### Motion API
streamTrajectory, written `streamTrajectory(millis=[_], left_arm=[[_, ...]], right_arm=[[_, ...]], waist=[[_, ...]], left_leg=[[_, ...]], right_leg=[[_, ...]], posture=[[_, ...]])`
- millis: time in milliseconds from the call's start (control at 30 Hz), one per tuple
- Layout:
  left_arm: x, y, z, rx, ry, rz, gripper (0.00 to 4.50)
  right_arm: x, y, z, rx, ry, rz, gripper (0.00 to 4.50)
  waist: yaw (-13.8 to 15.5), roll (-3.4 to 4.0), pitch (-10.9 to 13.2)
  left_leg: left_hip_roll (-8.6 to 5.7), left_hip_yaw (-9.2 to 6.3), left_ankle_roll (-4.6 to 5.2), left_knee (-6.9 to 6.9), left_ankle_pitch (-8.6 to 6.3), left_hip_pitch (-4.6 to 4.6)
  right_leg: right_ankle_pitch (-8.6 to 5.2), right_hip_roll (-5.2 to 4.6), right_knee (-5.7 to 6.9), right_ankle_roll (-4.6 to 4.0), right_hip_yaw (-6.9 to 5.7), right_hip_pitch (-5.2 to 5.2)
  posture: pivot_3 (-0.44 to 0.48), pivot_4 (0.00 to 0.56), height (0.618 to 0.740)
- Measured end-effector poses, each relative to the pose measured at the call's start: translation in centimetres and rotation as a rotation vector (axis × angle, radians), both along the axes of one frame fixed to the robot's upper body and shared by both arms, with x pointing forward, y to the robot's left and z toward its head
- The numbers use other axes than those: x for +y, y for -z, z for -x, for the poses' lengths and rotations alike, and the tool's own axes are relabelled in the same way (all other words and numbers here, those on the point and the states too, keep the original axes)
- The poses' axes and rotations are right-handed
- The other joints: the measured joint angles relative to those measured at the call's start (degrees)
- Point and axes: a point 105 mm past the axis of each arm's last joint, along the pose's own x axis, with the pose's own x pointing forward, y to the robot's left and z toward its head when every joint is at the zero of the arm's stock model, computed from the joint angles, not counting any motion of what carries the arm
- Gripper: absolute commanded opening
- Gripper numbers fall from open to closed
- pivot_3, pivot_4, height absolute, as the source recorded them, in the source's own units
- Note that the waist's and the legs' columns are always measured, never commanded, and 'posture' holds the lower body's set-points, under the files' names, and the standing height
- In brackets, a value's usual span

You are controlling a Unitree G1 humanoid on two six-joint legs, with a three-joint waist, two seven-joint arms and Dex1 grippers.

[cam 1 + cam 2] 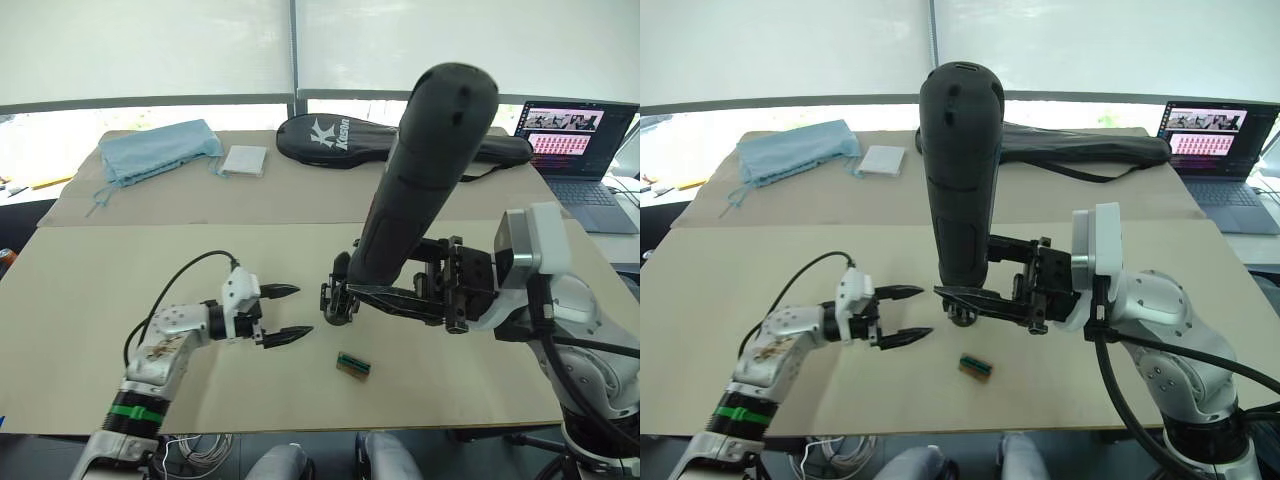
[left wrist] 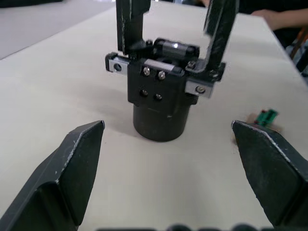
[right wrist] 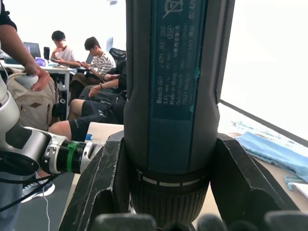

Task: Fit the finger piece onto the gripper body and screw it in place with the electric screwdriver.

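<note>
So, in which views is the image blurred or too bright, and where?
Left wrist view: the left gripper's fingers are soft, the gripper body sharper. Right wrist view: the electric screwdriver is sharp, the window behind it washed out white. Left eye view: the blinds glare, and the screwdriver hides part of the table.

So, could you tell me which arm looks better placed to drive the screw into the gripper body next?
Right. The right gripper is clamped around the electric screwdriver, standing over the gripper body. The left gripper is open and empty beside it.
</note>
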Motion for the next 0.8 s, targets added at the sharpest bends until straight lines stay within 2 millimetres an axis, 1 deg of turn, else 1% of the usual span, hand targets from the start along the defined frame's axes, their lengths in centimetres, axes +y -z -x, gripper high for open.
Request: streamTrajectory(millis=[100,267,500,767,800], left_arm=[[-1.4,1.0,-0.3,0.011,0.002,-0.014,4.47],[-3.0,2.5,-0.9,-0.011,-0.011,-0.067,4.47],[-4.0,2.5,-1.4,-0.046,-0.020,-0.059,4.47],[-4.4,2.5,-1.4,-0.047,-0.023,-0.050,4.47],[-4.4,2.5,-1.4,-0.046,-0.023,-0.049,4.23]], right_arm=[[0.0,0.0,0.0,0.000,0.002,0.003,1.91],[0.0,0.0,-0.1,0.000,0.007,0.008,1.91],[-0.1,0.0,-0.2,0.001,0.020,0.008,1.91],[-0.1,0.0,0.0,-0.003,0.020,0.013,1.91],[0.0,0.0,0.0,-0.003,0.020,0.014,1.91]], waist=[[0.00,-0.02,0.01],[-0.02,-0.02,0.01],[0.25,-0.02,0.01],[0.80,-0.01,0.01],[0.82,-0.02,0.01]], left_leg=[[0.01,0.00,0.00,0.00,0.00,-0.01],[0.01,0.00,0.01,0.01,0.00,-0.01],[0.01,0.00,0.01,0.04,0.00,-0.01],[0.00,0.00,0.01,0.09,0.00,-0.01],[0.00,0.00,0.01,0.09,0.00,-0.01]], right_leg=[[0.00,0.00,0.00,0.00,0.02,-0.01],[0.00,0.00,0.01,0.00,0.05,-0.01],[0.00,-0.02,0.02,0.00,0.06,0.01],[0.01,-0.03,0.02,0.01,0.07,0.04],[0.01,-0.03,0.02,0.01,0.06,0.04]], posture=[[0.000,0.150,0.740],[0.000,0.150,0.740],[0.000,0.150,0.740],[0.000,0.150,0.740],[0.000,0.150,0.740]])
